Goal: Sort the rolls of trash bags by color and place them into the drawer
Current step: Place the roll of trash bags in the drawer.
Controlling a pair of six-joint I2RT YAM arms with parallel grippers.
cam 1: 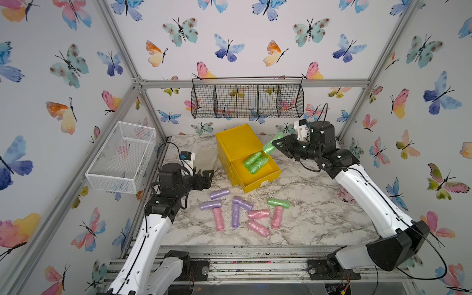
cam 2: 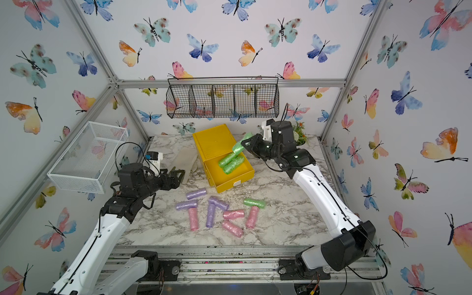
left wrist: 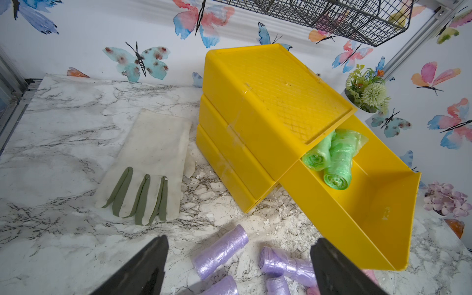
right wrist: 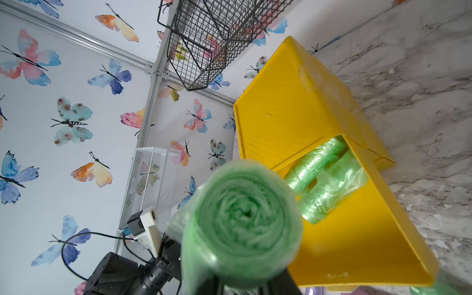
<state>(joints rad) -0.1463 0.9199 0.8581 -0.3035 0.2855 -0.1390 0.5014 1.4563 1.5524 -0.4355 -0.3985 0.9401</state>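
Rolls (cam 1: 256,162) in drawer (cam 1: 252,188), loose rolls (cam 1: 235,215) before it

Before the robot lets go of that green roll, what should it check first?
1. Grip: the right gripper is shut on the held green roll: ok.
2. Drawer: the yellow drawer is pulled open: ok.
3. Colour match: only two green rolls lie inside: ok.
4. Room: there is bare yellow floor in front of them: ok.
5. Aim: whether the held roll is right over the opening: cannot tell; it hangs near the drawer's back corner.
6. Other arm: the left gripper is open and apart from the drawer: ok.
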